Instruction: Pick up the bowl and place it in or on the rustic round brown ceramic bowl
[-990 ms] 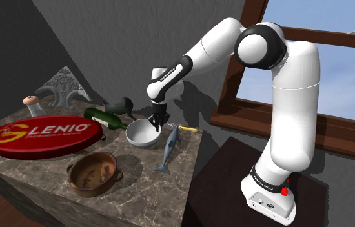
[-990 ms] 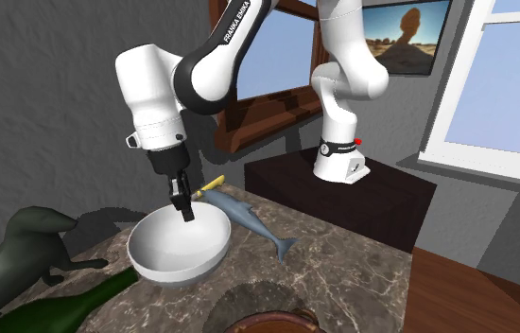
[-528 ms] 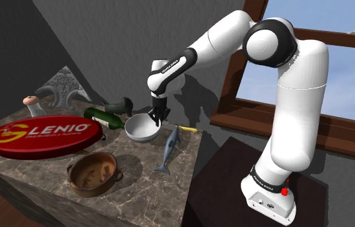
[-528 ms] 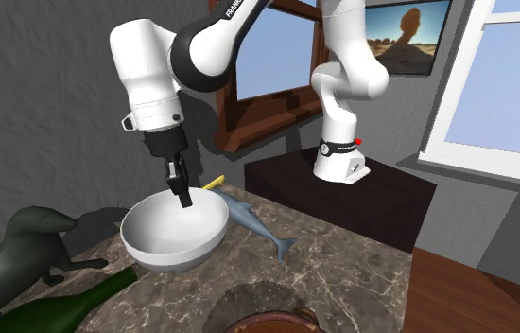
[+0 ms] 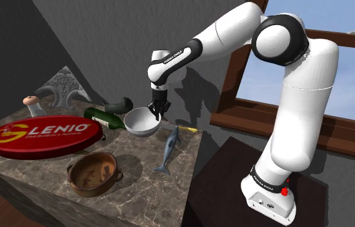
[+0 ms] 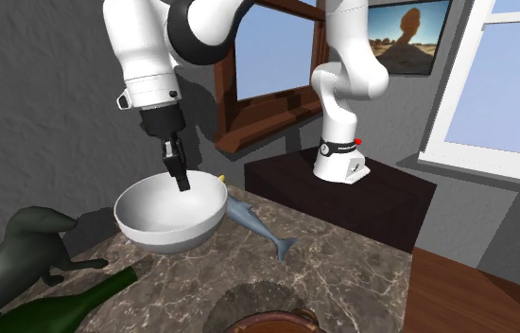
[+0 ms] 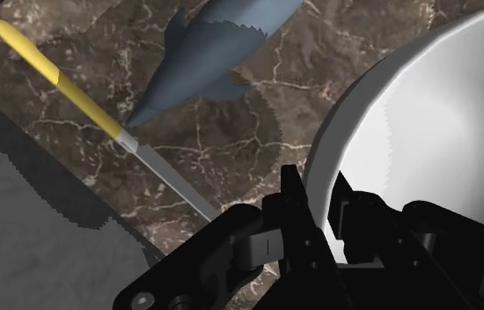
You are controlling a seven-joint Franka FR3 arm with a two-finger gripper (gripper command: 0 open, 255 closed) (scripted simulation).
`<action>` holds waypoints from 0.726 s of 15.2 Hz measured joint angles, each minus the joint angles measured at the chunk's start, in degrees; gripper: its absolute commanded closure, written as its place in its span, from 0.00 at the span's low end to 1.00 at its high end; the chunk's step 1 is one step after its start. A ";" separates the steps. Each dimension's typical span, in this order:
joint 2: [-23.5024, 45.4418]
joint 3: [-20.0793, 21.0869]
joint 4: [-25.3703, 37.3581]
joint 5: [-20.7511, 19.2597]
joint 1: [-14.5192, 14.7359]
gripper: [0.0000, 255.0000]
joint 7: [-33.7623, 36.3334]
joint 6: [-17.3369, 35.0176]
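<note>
My black gripper (image 5: pixel 157 115) is shut on the rim of a white bowl (image 5: pixel 141 121), one finger inside and one outside. The bowl (image 6: pixel 168 213) hangs above the marble counter (image 6: pixel 343 274), tilted a little, with the gripper (image 6: pixel 182 180) at its far rim. In the wrist view the fingers (image 7: pixel 295 207) clasp the bowl's thin wall (image 7: pixel 425 132). A brown ceramic bowl (image 5: pixel 92 173) with small handles stands near the counter's front edge, apart from the white one; its rim (image 6: pixel 268 322) shows low in the second exterior view.
A blue-grey fish (image 5: pixel 168 151) and a yellow-handled knife (image 7: pixel 55 75) lie beside the lifted bowl. A green bottle (image 5: pixel 105 118) and a dark animal figure (image 6: pixel 22 251) lie behind it. A red oval sign (image 5: pixel 40 135) covers the counter's left in the shoulder view.
The gripper has risen with the white bowl, lifting it off the counter and carrying it slightly toward the shoulder view's left. Everything else stays put.
</note>
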 measured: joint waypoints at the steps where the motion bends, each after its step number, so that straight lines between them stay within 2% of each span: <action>1: -0.35 0.03 0.38 -0.09 0.09 1.00 0.29 -0.70; 11: -4.14 -0.13 3.23 -0.81 0.08 1.00 1.51 -7.25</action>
